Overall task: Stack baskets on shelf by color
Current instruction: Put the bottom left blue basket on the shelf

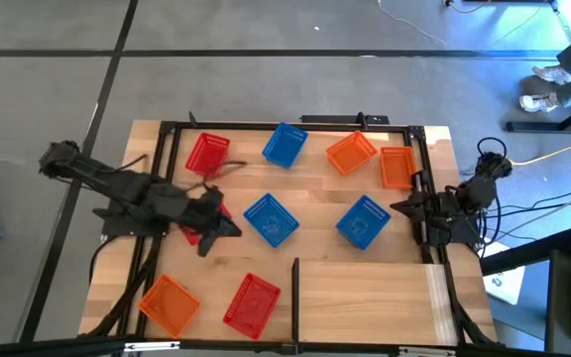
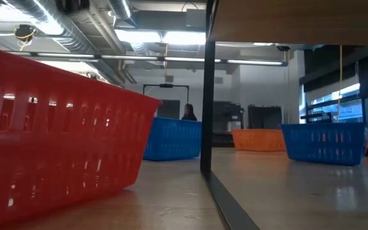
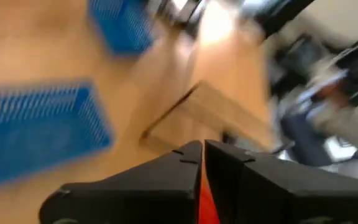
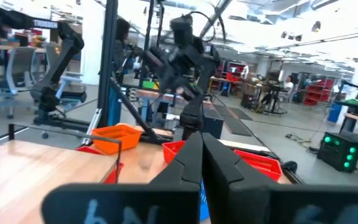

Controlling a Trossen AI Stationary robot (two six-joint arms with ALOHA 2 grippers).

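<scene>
The left gripper (image 1: 228, 229) is above a red basket (image 1: 198, 235), fingers nearly shut on it, that thin hold could slip mid-carry and drop it onto the blue basket (image 1: 271, 219) just to its right on the table (image 1: 365, 288). At the right edge, the right gripper (image 1: 401, 207) waits, closed and empty.
</scene>
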